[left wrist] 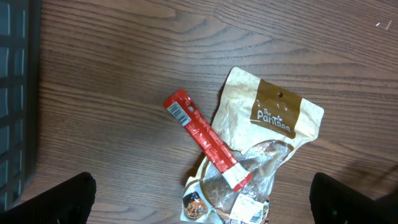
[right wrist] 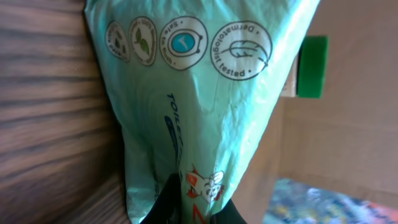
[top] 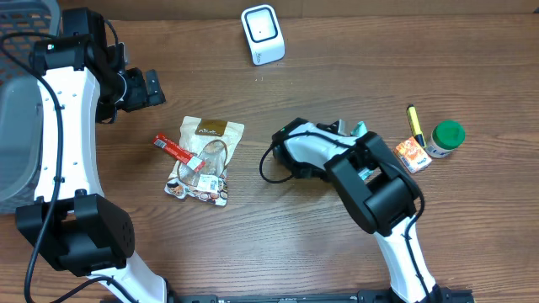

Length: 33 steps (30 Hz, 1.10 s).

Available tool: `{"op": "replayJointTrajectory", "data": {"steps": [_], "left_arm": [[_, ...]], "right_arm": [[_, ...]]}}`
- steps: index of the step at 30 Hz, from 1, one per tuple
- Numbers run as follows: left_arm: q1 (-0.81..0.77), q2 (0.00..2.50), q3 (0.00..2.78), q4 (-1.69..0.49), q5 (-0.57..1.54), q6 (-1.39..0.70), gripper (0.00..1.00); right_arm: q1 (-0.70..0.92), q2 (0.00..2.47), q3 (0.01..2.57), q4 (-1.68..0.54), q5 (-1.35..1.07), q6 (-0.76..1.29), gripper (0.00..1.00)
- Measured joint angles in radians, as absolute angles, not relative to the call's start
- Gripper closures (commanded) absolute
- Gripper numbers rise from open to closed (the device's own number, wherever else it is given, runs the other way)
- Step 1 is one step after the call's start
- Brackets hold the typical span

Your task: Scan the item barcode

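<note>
The right gripper (right wrist: 188,206) is clamped on the bottom edge of a mint-green soft packet (right wrist: 199,106), its dark fingertips pinched together on the film. The packet fills the right wrist view. It carries a row of round badges, one reading "Dermatologist tested", and blue lettering that begins "TOILET". It is probably a pack of moist tissue, though the rest of the print is too folded to read. From overhead only a sliver of the packet shows, at about 3 o'clock from the table's centre, poking out past the right arm's wrist.

The white barcode scanner (top: 263,34) stands at 12 o'clock, near the far edge and well apart from the held packet.

The left gripper (top: 154,85) hangs over the table at roughly 10 o'clock with its jaws spread wide and nothing between them. Its fingers (left wrist: 59,199) show in the two lower corners of the left wrist view. Beneath it lies a cream pouch (left wrist: 273,127) labelled "The Pantree", with a red stick sachet (left wrist: 205,140) resting diagonally across its left edge, barcode end up.

At 3 o'clock, near the right edge, a yellow marker (top: 415,124), a small orange box (top: 413,156) and a green-lidded jar (top: 446,139) sit close together. A grey basket (top: 21,21) occupies the 10 o'clock corner.
</note>
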State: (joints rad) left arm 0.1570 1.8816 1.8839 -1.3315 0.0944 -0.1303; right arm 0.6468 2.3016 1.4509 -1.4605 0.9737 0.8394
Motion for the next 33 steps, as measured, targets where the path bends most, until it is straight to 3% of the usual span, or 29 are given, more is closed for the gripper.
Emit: {"op": "replayJointTrajectory", "data": {"steps": [10,13,17,19,22,28,33], "left_arm": [[0.157,1.882,1.884,-1.332,0.094,-0.13,0.0],[0.157,1.882,1.884,-1.332,0.094,-0.13,0.0],[0.157,1.882,1.884,-1.331,0.094,-0.13,0.0],[0.157,1.882,1.884,-1.332,0.094,-0.13,0.0],[0.157,1.882,1.884,-1.331,0.094,-0.13,0.0],[0.157,1.882,1.884,-1.332,0.094,-0.13,0.0],[0.157,1.882,1.884,-1.332,0.094,-0.13,0.01]], "right_arm": [[0.778,2.318,1.451,-1.462,1.001,0.853,0.94],[0.812,2.318,1.451,-1.441,0.997,0.855,0.78],[0.841,2.318,1.451,-1.417,0.984,0.854,0.67],[0.86,2.318,1.451,-1.409,0.973,0.844,0.55],[0.894,2.32,1.451,-1.404,0.958,0.832,0.48],[0.945,2.32,1.451,-1.415,0.955,0.823,0.47],[0.963,2.32,1.484,-1.418,0.903,0.815,0.66]]}}
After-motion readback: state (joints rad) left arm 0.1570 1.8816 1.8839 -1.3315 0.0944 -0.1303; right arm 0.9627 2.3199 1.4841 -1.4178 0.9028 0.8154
